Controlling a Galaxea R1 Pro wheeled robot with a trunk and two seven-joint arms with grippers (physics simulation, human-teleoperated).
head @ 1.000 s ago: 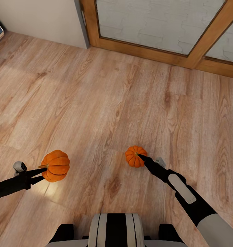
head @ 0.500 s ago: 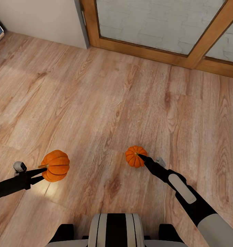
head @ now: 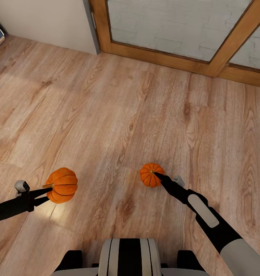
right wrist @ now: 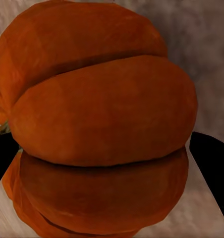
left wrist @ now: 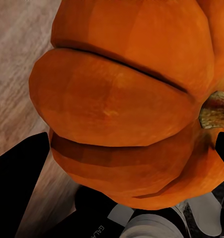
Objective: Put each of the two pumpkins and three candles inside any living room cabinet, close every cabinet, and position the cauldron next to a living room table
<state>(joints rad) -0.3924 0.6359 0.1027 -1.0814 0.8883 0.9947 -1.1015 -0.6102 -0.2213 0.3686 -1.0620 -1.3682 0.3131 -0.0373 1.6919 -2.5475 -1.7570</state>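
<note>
- The left gripper (head: 49, 190) was at the lower left of the head view, its black fingers (head: 41, 191) pinching a pumpkin (head: 62, 184) at the stem side.
- That pumpkin lay tilted on its side, stem pointing back toward the arm, held clear above the wooden floor (head: 118, 115).
- In the left wrist view the same pumpkin (left wrist: 127, 99) sat between the two dark fingers (left wrist: 18, 183), with its stem (left wrist: 216, 110) at one edge.
- The right gripper (head: 157, 176) was right of centre in the head view, its fingers closed on the second pumpkin (head: 149, 174) at the stem.
- The second pumpkin appeared smaller than the first and showed its top face to the head camera.
- In the right wrist view the second pumpkin (right wrist: 97, 124) sat between dark fingers (right wrist: 211, 163), with floor behind it.
- A wooden door frame (head: 160, 53) with pale panels ran across the top of the head view, well apart from both pumpkins.
- A pale wall (head: 41, 19) met the floor at upper left.
</note>
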